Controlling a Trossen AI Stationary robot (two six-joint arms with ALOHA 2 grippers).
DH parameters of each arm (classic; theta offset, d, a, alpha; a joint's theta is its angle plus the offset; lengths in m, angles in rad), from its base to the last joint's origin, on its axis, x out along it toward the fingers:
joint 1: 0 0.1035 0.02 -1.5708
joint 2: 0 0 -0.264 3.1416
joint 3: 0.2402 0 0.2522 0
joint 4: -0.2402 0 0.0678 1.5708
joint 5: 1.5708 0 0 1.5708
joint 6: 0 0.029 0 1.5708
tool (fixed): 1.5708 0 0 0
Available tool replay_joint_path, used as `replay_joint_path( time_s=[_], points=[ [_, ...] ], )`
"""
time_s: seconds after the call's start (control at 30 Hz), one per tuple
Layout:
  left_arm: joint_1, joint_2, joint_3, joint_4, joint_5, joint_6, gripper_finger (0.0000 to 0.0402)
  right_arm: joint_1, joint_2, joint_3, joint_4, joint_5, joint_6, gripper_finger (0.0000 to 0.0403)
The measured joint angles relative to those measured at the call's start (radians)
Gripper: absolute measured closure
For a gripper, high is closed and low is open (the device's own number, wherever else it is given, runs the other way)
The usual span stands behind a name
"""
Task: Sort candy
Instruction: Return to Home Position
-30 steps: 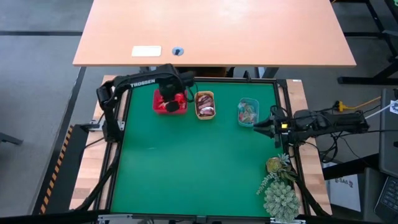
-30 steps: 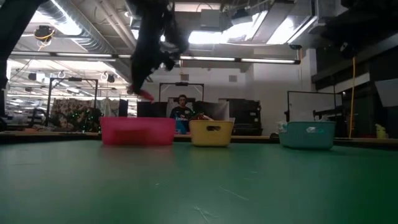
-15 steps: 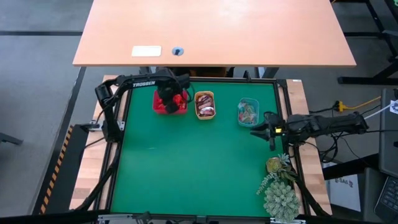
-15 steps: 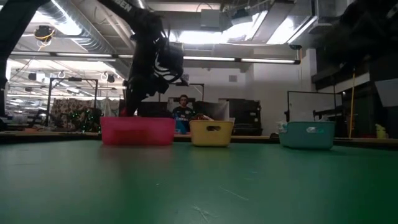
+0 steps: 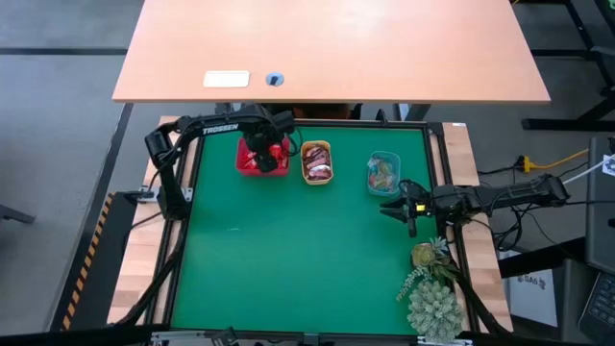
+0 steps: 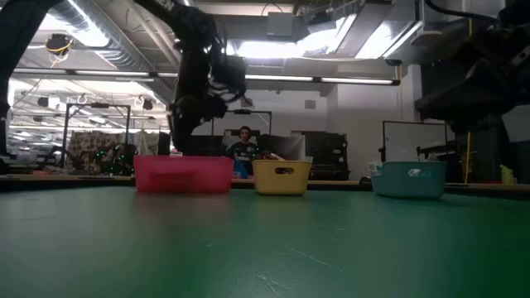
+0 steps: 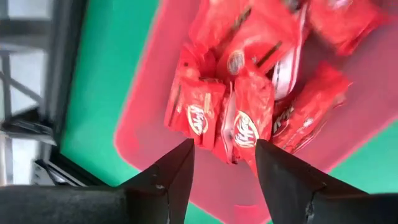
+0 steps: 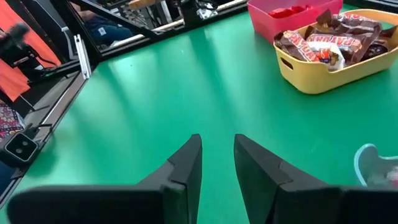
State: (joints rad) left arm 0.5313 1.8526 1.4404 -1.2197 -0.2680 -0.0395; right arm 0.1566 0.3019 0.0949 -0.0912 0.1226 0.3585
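Candy in shiny red wrappers (image 7: 242, 124) lies heaped in the shallow red plastic tray (image 7: 149, 143), at 11 o'clock on the green-matted worktop (image 5: 288, 259). The L end effector (image 7: 222, 149) hangs right over that heap, fingers spread, nothing betw. them.

A sec ago the low view showed a red scrap at its tip, higher up. Now there's no red at the tip, so that piece has been let go into the tray w/ the rest.

The R end effector (image 8: 217, 142) has come down closer to the mat since a sec ago. It now sits just at 6 o'clock of the small teal tray (image 6: 410, 182), fingers only narrowly parted, empty.

At 12 o'clock the yellow plastic tray (image 8: 311, 78) holds dark brown-and-white bars (image 8: 323, 40); clear greenish sweets (image 5: 383, 175) are in the teal one at 1 o'clock. In the high view I see no candy outside the 3 trays.

Judgement: sorting looks done, each kind in its own tray. What's left is prob. lifting the L arm off the red tray & parking both arms. Only risk I see: the L fingers are close above the heap, so a straight-up lift seems safer than a sideways sweep.
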Motion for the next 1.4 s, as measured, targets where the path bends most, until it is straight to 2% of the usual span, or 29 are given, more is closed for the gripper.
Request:
replay_joint_path(
  time_s=[0.23, 0.37, 0.5, 0.7, 0.9, 1.0, 1.2, 1.4],
  points=[
    [-0.039, -0.145, 0.042, 0.003, 0.0, 0.033, 0.0238, 0.0, -0.013, -0.005, -0.023, -0.049, 0.001, 0.0308],
    [-0.072, -0.31, 0.032, 0.036, -0.001, 0.053, 0.0239, 0.0, -0.058, -0.005, -0.046, -0.066, -0.012, 0.0308],
    [-0.121, -0.492, -0.042, 0.149, -0.001, 0.05, 0.0239, 0.0, -0.121, -0.005, -0.074, -0.062, -0.043, 0.0308],
    [-0.23, -0.774, -0.31, 0.42, 0.03, 0.05, 0.0239, 0.0, -0.24, -0.005, -0.151, -0.03, -0.071, 0.0308],
    [-0.309, -1.009, -0.647, 0.803, 0.285, 0.065, 0.0239, 0.0, -0.299, -0.003, -0.155, -0.014, -0.172, 0.0308],
    [-0.335, -1.097, -0.818, 1.028, 0.36, 0.072, 0.0239, 0.0, -0.3, 0.004, -0.153, 0.021, -0.209, 0.0308],
    [-0.356, -1.223, -1.094, 1.36, 0.371, 0.068, 0.0239, 0.0, -0.3, 0.004, -0.16, 0.047, -0.206, 0.0308],
    [-0.356, -1.315, -1.264, 1.492, 0.379, 0.069, 0.0239, 0.0, -0.299, 0.004, -0.178, 0.048, -0.186, 0.0308]
  ],
)
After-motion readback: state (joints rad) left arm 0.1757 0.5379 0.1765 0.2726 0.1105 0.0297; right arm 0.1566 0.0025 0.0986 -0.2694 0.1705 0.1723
